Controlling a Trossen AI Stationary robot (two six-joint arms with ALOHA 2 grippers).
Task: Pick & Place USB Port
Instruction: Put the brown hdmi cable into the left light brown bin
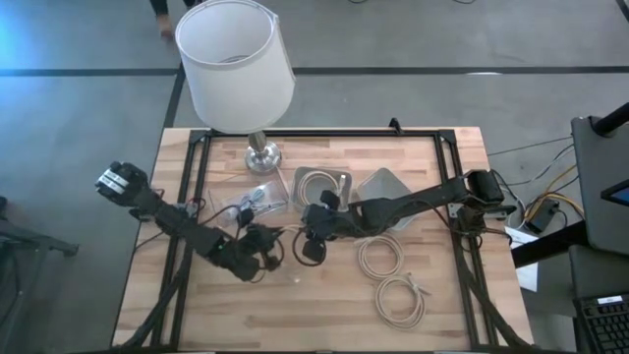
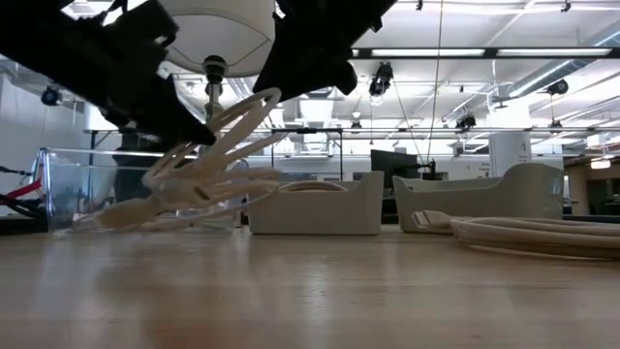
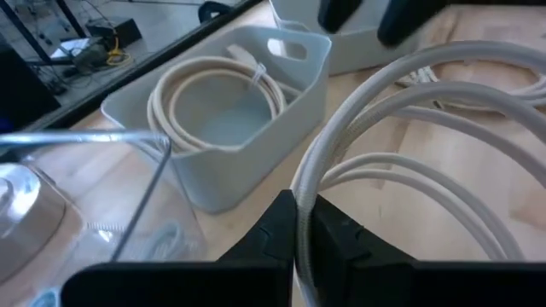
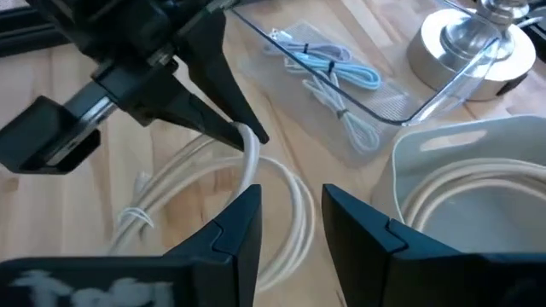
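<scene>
A white coiled USB cable is held up off the wooden table near its middle, with my left gripper shut on it. In the low view the coil stands tilted. My right gripper is open just beside the coil, slanting down, with nothing between its fingers. From there my left gripper shows with the cable running down from its tips. In the high view both grippers meet at the table's middle, left and right. My left gripper pinches several strands of the coil together between its two fingers, at one side of the loop. The fingers slant down from the table's left side and lie across the strands. The coil is tilted up, with its lower loops and loose ends on the table.
A grey bin holding another coiled cable stands behind the grippers, and a second grey bin to its right. A clear tray with thin cables sits by the lamp's base. Two more cable coils lie at the near right.
</scene>
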